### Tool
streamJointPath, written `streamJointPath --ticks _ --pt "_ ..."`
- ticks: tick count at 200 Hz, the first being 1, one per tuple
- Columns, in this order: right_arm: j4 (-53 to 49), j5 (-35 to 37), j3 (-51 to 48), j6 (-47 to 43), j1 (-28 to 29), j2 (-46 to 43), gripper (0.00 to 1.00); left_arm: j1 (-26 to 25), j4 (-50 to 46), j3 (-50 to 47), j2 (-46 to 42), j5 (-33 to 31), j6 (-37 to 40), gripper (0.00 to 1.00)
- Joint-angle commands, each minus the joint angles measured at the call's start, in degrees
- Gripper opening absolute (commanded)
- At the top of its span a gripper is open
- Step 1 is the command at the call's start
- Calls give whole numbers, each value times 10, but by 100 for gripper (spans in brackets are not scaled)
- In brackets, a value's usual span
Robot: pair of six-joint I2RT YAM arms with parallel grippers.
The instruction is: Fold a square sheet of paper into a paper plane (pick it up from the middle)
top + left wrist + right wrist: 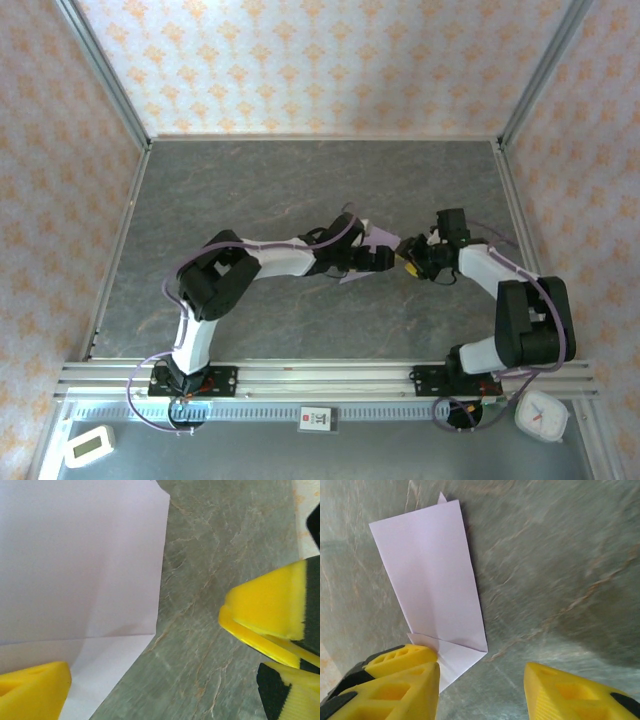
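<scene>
The square sheet of paper (372,243), lavender, lies folded on the grey table (300,180) between the two grippers. In the right wrist view it is a long narrow strip (430,570) with a triangular flap at its near end. My left gripper (388,258) is open; the paper (75,555) lies flat by its left finger (30,690), and bare table fills the rest of its gap (168,663). My right gripper (408,262) faces it, open (482,680), with its left finger (405,690) at the paper's pointed corner and part of the flap between the fingers.
A metal rail (320,375) runs along the near edge by the arm bases. A white timer (88,445) and a white clock (543,413) sit below it. Patterned walls and metal posts enclose the table on three sides.
</scene>
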Motion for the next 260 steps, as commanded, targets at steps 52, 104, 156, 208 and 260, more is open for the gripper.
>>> streamJointPath --ticks 52,104,156,208,260 --pt "67 -4 -18 63 68 13 42 27 1 -102 -114 37 13 99" --pt "90 7 -26 94 108 13 42 37 -10 -69 -116 48 14 99" --pt "112 14 -35 114 139 26 42 56 -15 -88 -106 45 28 99" --pt "125 13 -38 120 154 44 42 71 -13 -98 -76 52 40 99" --pt "136 4 -29 120 165 66 42 72 -2 -122 -68 47 40 99"
